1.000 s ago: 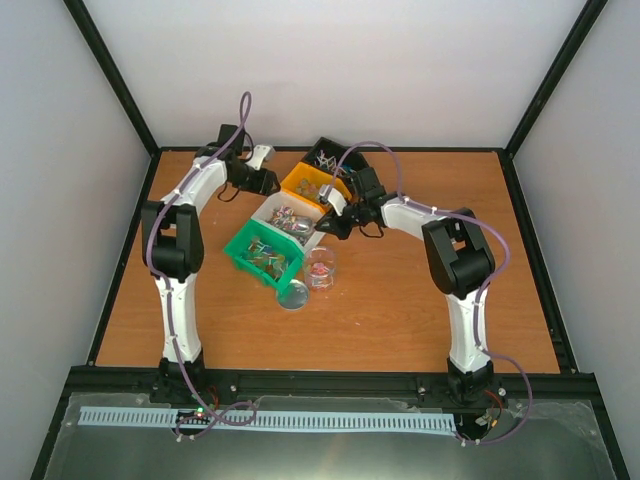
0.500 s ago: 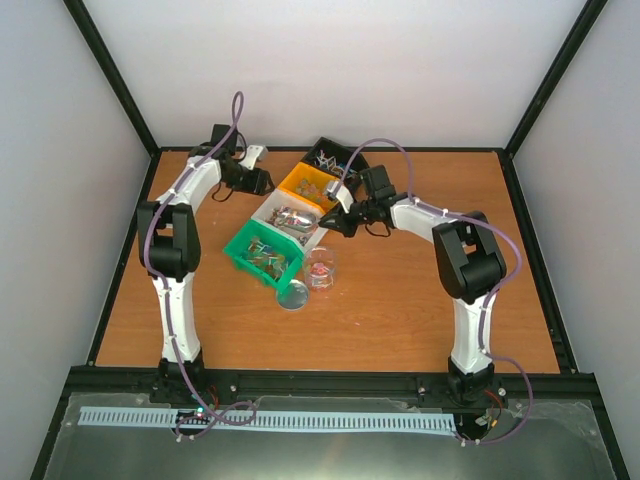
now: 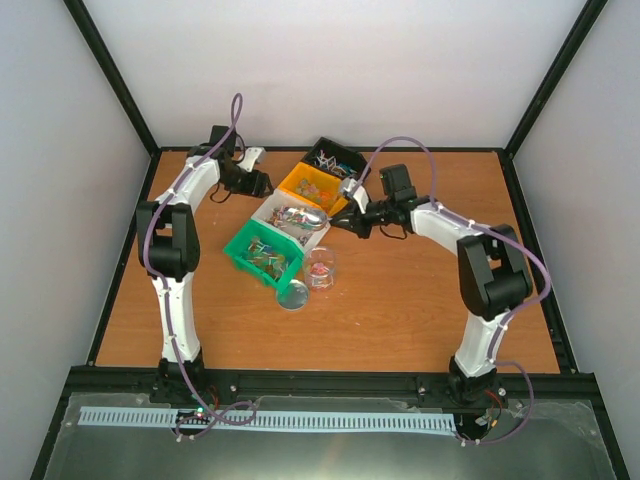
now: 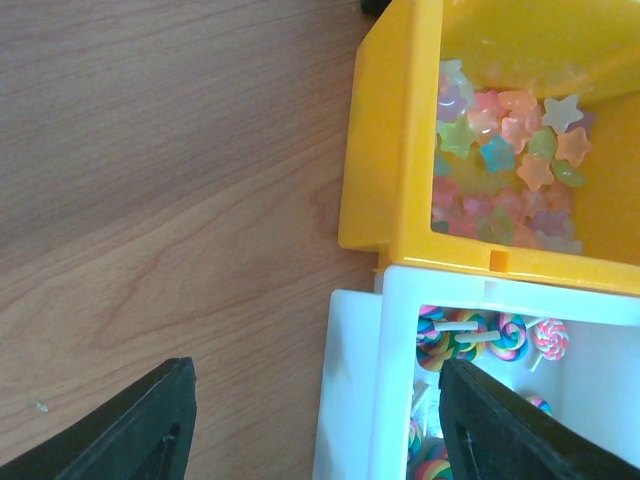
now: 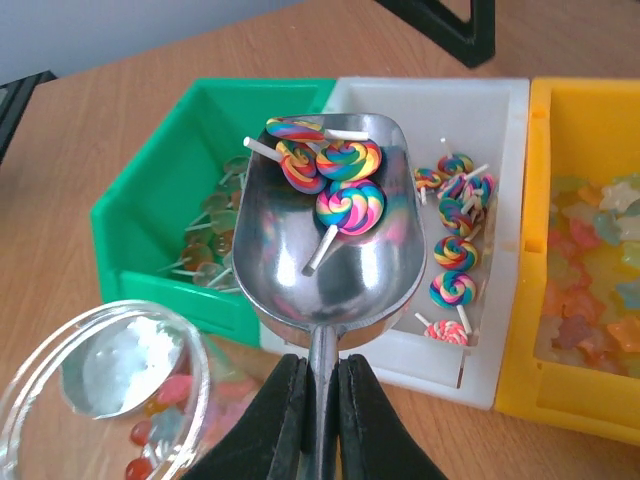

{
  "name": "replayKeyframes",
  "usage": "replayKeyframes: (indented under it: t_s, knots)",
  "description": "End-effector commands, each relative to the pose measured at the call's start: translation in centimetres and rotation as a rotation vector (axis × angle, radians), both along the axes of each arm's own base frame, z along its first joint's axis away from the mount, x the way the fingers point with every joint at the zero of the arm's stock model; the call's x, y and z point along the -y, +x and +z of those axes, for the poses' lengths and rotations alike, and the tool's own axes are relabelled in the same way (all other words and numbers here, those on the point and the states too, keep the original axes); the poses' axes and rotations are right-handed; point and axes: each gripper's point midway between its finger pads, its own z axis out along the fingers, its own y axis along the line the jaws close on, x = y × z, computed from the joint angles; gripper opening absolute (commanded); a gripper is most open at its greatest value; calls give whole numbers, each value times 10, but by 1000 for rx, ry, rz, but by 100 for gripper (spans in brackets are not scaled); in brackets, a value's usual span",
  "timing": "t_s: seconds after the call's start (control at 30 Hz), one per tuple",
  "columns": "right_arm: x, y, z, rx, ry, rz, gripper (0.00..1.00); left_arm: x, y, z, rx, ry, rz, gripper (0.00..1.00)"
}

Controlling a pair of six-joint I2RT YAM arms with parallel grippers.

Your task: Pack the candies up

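A few swirly lollipop candies [image 5: 350,200] lie in the silver scoop [image 5: 300,285], over the edge of the white bin [image 5: 505,100]. More candies sit in that bin, in the green bin [image 5: 140,215] and in the yellow bin [image 5: 545,220]. Some are in the clear jar [image 5: 40,370]. Your right gripper [image 5: 320,375] is squeezed tight on the scoop's handle. Your left gripper [image 4: 315,385] is spread wide, holds nothing, and hangs over the table [image 4: 150,150].

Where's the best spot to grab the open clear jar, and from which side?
The jar, likely by its wall below the rim, from the near right side: it stands upright, its mouth should stay free, and the green bin and white bin crowd its far left.
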Motion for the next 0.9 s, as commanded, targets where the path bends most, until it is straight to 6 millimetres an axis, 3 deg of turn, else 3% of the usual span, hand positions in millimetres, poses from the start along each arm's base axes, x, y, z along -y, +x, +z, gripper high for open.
replayKeyframes:
  t_s: [0.0, 0.17, 0.5, 0.87]
  knots:
    - [20, -22, 31, 81, 32, 67, 3, -1, -1, 27, 46, -3, -31, 70]
    - [41, -48, 40, 105, -5, 111, 3, -3, -6, 28, 42, 0, -31, 72]
    - [65, -90, 50, 172, -106, 205, 3, -5, -13, 27, 40, 5, -38, 73]
    - [85, -91, 30, 135, -292, 204, 3, -6, -18, 21, 34, -8, -29, 73]
